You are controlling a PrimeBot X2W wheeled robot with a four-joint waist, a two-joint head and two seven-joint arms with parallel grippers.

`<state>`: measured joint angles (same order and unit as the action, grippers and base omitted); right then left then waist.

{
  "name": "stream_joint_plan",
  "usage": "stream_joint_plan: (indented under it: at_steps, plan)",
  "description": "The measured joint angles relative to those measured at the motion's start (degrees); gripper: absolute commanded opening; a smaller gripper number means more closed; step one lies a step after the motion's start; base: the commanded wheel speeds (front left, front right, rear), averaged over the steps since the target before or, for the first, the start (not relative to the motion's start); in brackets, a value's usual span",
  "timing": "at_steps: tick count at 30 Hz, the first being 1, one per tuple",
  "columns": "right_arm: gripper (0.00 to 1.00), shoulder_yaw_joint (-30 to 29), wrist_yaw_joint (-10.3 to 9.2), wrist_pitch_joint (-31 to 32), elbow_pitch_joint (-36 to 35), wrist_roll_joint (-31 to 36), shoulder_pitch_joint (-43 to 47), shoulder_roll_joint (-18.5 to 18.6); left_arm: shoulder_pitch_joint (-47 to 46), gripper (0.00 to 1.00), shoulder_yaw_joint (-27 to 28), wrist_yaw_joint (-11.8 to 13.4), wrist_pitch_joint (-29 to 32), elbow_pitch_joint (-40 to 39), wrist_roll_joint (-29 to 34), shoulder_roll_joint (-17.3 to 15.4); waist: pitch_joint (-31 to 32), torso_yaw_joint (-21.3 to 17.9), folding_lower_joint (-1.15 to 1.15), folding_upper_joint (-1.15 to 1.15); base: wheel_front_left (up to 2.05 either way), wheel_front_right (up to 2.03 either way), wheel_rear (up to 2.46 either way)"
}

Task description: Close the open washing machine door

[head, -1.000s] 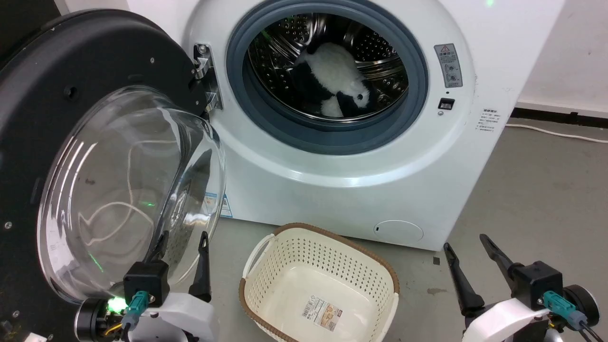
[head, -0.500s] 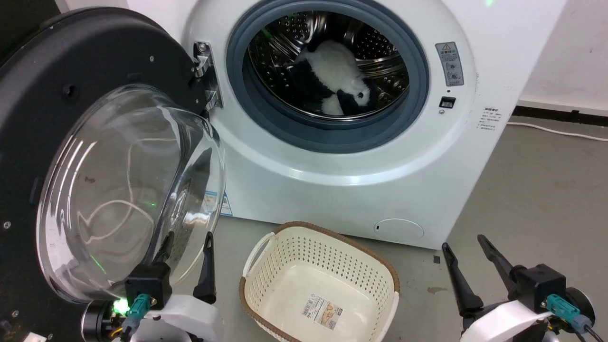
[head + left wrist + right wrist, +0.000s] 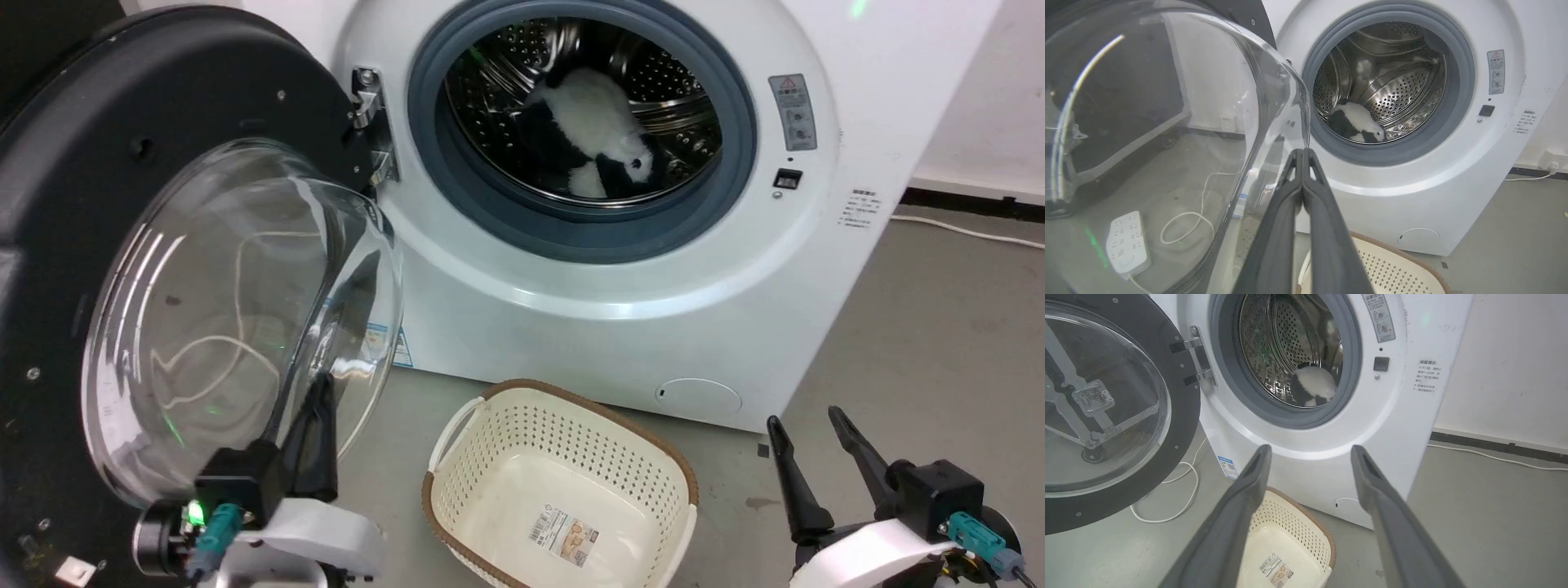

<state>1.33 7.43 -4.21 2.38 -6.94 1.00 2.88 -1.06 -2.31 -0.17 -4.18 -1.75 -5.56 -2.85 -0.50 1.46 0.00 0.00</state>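
The washing machine door stands wide open at the left, its matte black inner face and bulging glass bowl toward me. The white washing machine shows its steel drum and grey-blue gasket. My left gripper is shut on nothing, and its fingertips lie against or just in front of the bowl's lower right edge. In the left wrist view the closed left gripper points past the glass bowl. My right gripper hangs open low at the right, away from the door.
A black-and-white plush toy lies in the drum. A cream perforated basket sits on the floor below the machine's front, between my arms. A power strip and a white cable lie behind the door. Grey floor spreads to the right.
The left gripper's fingers have gone from open to shut and now lean toward the glass bowl. The head camera has shifted slightly. The right gripper stays open.
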Motion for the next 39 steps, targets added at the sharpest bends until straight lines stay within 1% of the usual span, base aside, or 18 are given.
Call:
stream_joint_plan:
  at_steps: [4,8,13,16,18,21,23,27,30,32,35,39]
  plan:
    - [1.0,0.1,0.0,-0.5,0.3,-0.8,0.2,0.0,-0.5,0.0,0.9,0.0,-0.5,-3.7,-0.8,0.0,0.1,1.0,0.0,0.0,0.0,0.0,0.0]
    - [1.0,0.1,0.0,-1.0,0.7,-1.3,0.6,0.0,-1.7,0.0,3.1,0.3,-1.0,-8.6,-1.9,0.0,0.2,2.4,0.0,0.0,0.0,0.0,0.0]
    - [1.0,0.2,0.0,-1.7,1.2,-2.4,0.7,0.0,-3.4,0.0,7.8,2.9,-1.7,-14.0,-5.1,0.0,0.3,4.8,0.0,0.0,0.0,0.0,0.0]
    - [1.0,0.3,0.0,-2.0,1.4,-3.0,0.7,0.0,-4.2,0.0,12.1,4.6,-2.0,-15.2,-7.6,0.1,0.3,6.4,0.0,0.0,0.0,0.0,0.0]
    - [1.0,0.4,0.0,-2.2,1.6,-3.4,0.8,0.0,-4.4,0.0,15.2,5.2,-2.2,-15.1,-9.1,0.0,0.3,7.5,0.0,0.0,0.0,0.0,0.0]
    - [1.0,0.4,0.0,-2.5,1.9,-3.9,0.8,0.0,-4.8,0.0,19.8,5.4,-2.6,-13.7,-11.4,0.1,0.1,9.1,0.0,0.0,0.0,0.0,0.0]
    - [1.0,0.3,0.0,-2.8,2.1,-4.3,0.8,0.0,-5.2,0.0,23.0,5.1,-2.9,-11.8,-13.5,0.0,0.0,10.2,0.0,0.0,0.0,0.0,0.0]
    - [1.0,0.3,0.0,-3.2,2.3,-4.3,0.8,0.0,-6.2,0.0,27.5,2.5,-3.3,-6.1,-15.9,0.0,-0.7,12.0,0.0,0.0,0.0,0.0,0.0]
    - [1.0,0.1,0.0,-3.6,2.4,-4.3,0.7,0.0,-7.5,0.0,29.0,0.9,-3.5,-1.0,-17.0,-0.5,-1.7,12.8,0.0,0.0,0.0,0.0,0.0]
    - [1.0,0.1,0.0,-3.8,2.6,-4.2,0.7,0.0,-8.6,0.0,29.4,0.5,-3.3,2.5,-18.1,-2.2,-2.5,13.2,0.0,0.0,0.0,0.0,0.0]
    - [1.0,0.0,0.0,-4.2,2.8,-4.2,0.2,0.0,-9.8,0.0,29.8,0.0,-1.2,7.1,-19.2,-5.5,-3.8,13.4,0.0,0.0,0.0,0.0,0.0]
    - [1.0,-0.4,0.0,-4.7,3.1,-4.2,-0.4,0.0,-11.0,0.0,29.2,-1.8,2.9,12.0,-20.6,-8.8,-5.3,13.7,0.0,0.0,0.0,0.0,0.0]
